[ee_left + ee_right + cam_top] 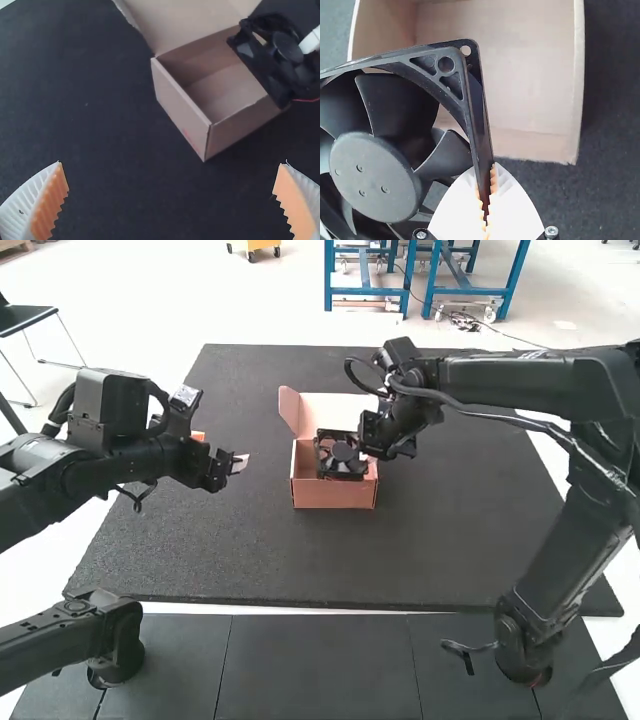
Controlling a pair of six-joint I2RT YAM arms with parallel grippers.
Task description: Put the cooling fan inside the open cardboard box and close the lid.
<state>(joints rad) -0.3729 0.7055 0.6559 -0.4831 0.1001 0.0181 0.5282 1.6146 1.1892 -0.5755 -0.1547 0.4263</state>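
One frame edge of the cooling fan (pixel 385 165) is pinched tight in the right tool (pixel 487 205), tilted over the front part of the open cardboard box (pixel 333 490). The left tool (pixel 237 462) hangs spread wide left of the box, gripping nothing.

Cardboard box (pixel 335 490) near the middle of the mat (pixel 200 550), its lid (pixel 305 415) standing open behind it, cooling fan (pixel 340 455) tilted over the box's front part in the right pincer (pixel 366 446), left pincer (pixel 235 462) to the box's left, well apart
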